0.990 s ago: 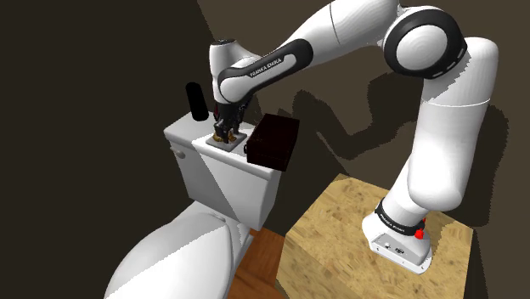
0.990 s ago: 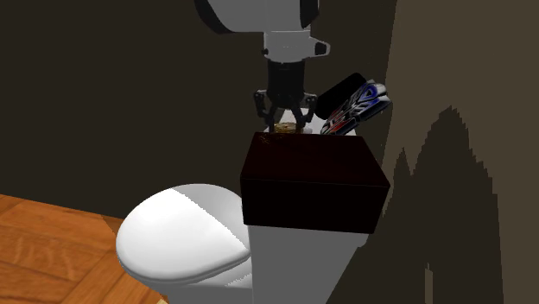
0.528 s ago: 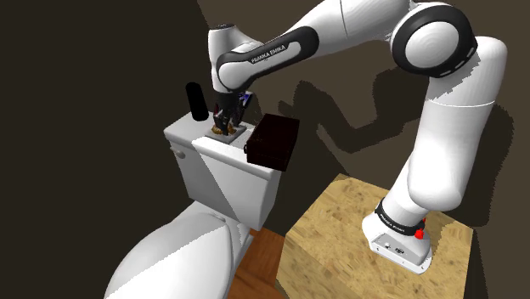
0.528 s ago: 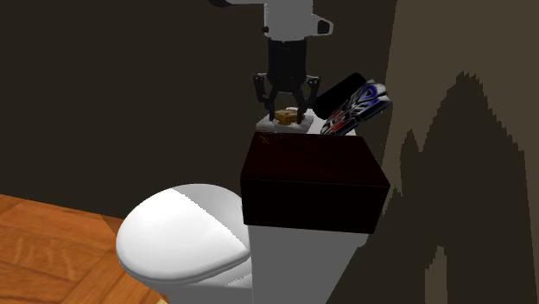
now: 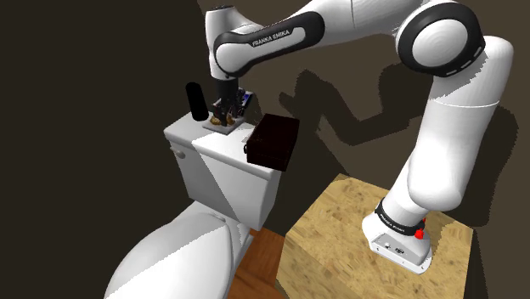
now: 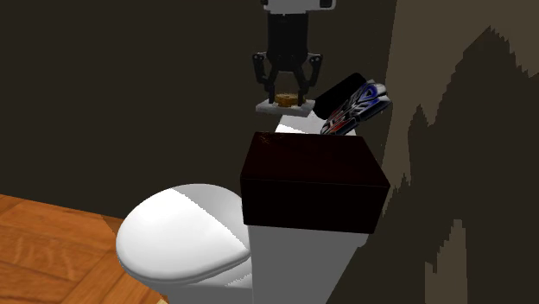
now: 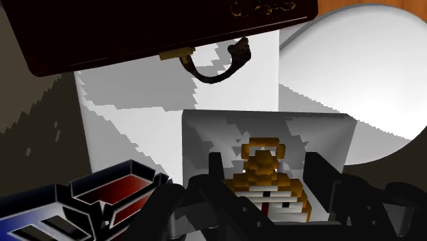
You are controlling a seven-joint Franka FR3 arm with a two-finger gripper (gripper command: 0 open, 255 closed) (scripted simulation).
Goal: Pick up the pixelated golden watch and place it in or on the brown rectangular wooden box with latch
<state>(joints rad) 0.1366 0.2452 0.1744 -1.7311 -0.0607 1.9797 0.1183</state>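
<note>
On the toilet tank [image 5: 222, 157] you see the box [image 6: 311, 181], at 6 o'clock from the gripper [image 6: 286, 97] in the second exterior view. The gripper is clamped on the watch [image 7: 263, 174]. The wrist view adds the latch [image 7: 176, 52].

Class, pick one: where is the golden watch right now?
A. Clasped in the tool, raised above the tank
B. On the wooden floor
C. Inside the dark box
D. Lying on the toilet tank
A: the tool clasps the watch, and a gap shows between it and the tank.

"FRANKA EMIKA" on the arm [image 5: 270, 37]
</note>
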